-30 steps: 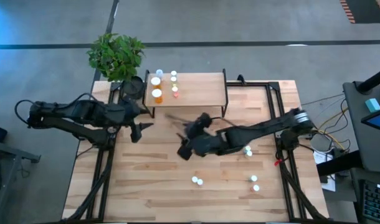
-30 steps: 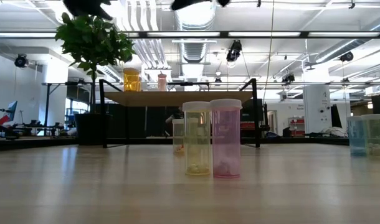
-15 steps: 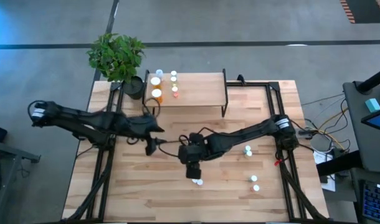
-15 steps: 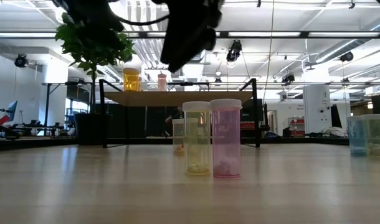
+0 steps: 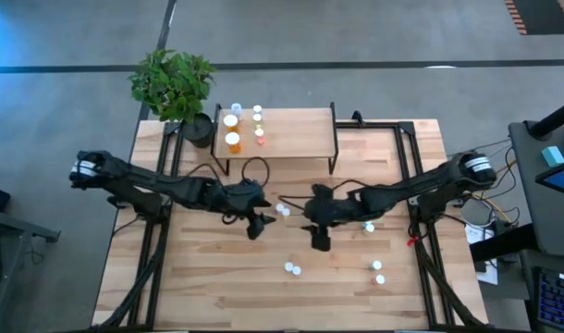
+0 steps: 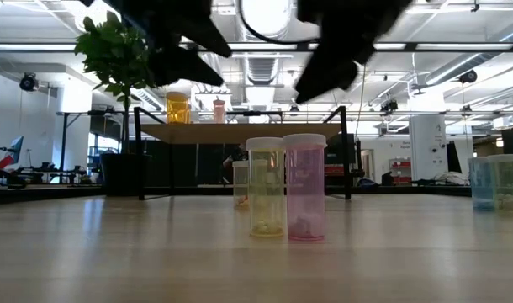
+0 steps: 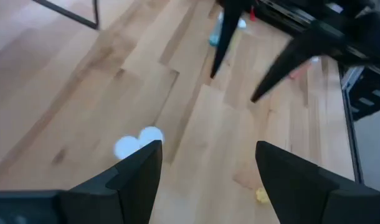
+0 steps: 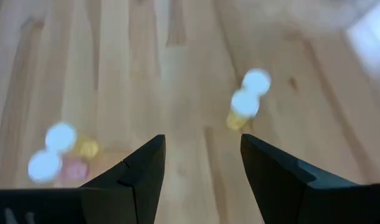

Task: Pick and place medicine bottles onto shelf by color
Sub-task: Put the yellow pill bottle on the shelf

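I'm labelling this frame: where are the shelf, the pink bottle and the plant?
shelf (image 5: 296,129): high view, bare part of its board.
pink bottle (image 6: 304,198): low view, middle of its body.
plant (image 5: 173,81): high view, middle of its leaves.

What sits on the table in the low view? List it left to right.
Potted plant → yellow-green bottle → pink bottle → teal bottle at the far right edge.
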You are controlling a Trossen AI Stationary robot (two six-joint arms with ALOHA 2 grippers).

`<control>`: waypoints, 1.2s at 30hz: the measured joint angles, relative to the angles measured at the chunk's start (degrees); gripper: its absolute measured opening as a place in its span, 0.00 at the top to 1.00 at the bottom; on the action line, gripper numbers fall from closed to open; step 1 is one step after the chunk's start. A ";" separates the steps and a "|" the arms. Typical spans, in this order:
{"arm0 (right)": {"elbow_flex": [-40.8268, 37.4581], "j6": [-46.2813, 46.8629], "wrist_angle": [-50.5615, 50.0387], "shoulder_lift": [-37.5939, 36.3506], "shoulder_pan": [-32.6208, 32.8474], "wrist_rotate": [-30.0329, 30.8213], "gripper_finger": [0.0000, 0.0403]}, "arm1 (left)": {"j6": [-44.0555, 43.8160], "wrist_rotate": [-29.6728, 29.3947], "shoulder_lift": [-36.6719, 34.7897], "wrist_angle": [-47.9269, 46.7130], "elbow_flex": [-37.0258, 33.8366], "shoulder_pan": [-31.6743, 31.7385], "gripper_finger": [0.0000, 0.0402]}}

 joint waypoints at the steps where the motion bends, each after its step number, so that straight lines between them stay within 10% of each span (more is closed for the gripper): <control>1: -2.73 -0.30 2.25 -0.82 0.02 -0.19 0.51 | -0.06 0.01 0.68 -0.26 0.21 -0.42 0.40; 12: -15.09 -0.88 19.49 3.24 -1.62 3.80 0.51 | -4.49 -2.96 4.98 -0.22 2.79 -2.45 0.40; 36: -14.67 4.26 28.16 6.78 -5.16 5.64 0.51 | -10.35 -3.19 0.87 -12.41 -1.77 -3.33 0.40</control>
